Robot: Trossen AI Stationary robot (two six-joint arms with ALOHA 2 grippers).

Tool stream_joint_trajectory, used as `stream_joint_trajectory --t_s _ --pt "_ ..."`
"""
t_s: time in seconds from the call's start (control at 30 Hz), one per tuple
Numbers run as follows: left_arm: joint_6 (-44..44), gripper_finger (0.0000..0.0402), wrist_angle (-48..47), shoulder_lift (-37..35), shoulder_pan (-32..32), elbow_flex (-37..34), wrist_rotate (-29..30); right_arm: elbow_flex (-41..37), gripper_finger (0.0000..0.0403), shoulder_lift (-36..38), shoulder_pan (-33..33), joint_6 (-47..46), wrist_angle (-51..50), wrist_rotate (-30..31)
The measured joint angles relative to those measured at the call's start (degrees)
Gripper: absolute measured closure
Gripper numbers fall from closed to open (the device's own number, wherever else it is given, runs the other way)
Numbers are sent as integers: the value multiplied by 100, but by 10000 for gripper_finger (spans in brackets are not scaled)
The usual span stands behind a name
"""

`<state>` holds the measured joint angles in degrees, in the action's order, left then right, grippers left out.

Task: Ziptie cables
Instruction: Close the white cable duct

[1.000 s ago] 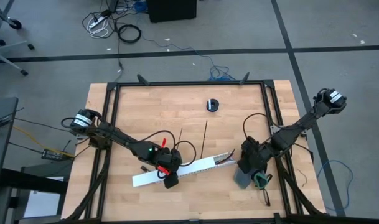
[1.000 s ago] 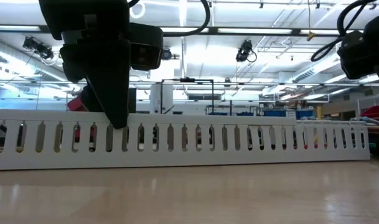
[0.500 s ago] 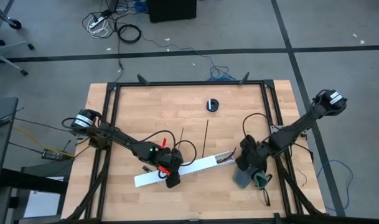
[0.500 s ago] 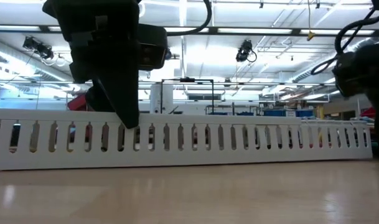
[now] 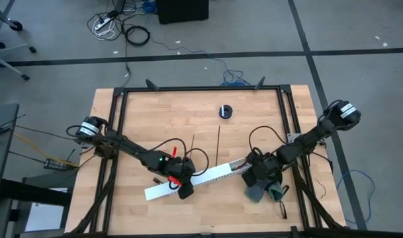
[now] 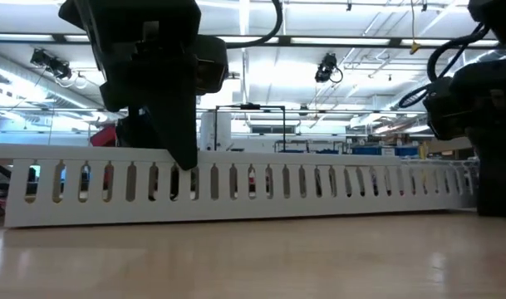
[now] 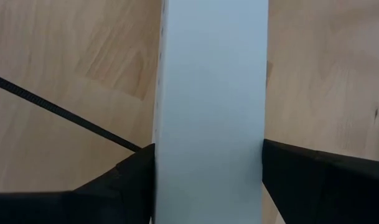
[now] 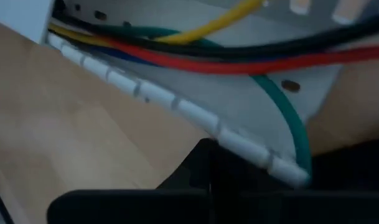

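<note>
The left pincer (image 5: 184, 190) is down on the near end of the long white slotted channel (image 5: 201, 179), and in its wrist view the two dark fingers (image 7: 124, 174) sit tight against both smooth flat sides of the plastic, clamped on it. From the low view the channel is a row of narrow upright slots along a thin wall, lying flat on the pale wood-grain worktop (image 5: 161, 119). The cables (image 8: 195, 59) lie inside the channel's far end: glossy red, green, yellow and black strands running along the trough and spilling past its open end. The right pincer (image 5: 255, 177) is right at that end, its fingers closed. Two zipties (image 5: 218, 147), thin straight black strips, lie bare on the wood just beyond the channel, one passing beside the left fingers. A small round black object (image 5: 225, 111) sits well apart near the far edge
</note>
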<state>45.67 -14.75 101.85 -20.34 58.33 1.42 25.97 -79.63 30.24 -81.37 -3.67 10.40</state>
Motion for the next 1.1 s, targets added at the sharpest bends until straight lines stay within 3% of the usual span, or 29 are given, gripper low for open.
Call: stream_joint_trajectory --t_s 0.2,0.3,0.47,0.7,1.1 --pt "118 161 -152 -12 2 14 -14 118 403 867 131 -156 -1586 -232" --pt "-19 161 -145 -12 -5 12 -6 108 403 1186 82 -272 -2388 -57" --pt "-374 161 -141 -12 -13 12 -25 115 403 1216 -246 10 -2207 34" --pt "-378 161 -152 -12 -11 21 -54 115 403 747 -402 187 -1164 -121" --pt "-363 161 -146 -12 -35 25 -42 123 403 664 -363 9 -1475 -241"
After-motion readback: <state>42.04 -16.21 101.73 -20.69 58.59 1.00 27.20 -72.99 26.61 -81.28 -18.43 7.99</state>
